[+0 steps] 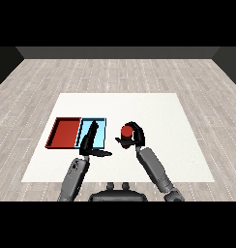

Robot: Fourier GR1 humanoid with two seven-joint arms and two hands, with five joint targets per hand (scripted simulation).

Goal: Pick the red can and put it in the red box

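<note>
Lying side by side on the white table (154,111), the red tray (64,132) and light blue tray (99,127) hold nothing. Straight fingers of the left hand (89,140) reach over the blue tray. The right hand (135,135) curls round the red can (126,132), right of both trays. No label is readable.

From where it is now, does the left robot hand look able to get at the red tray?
Probably yes: the left robot hand hangs open over the light blue tray, right beside the red tray, with nothing between.
</note>
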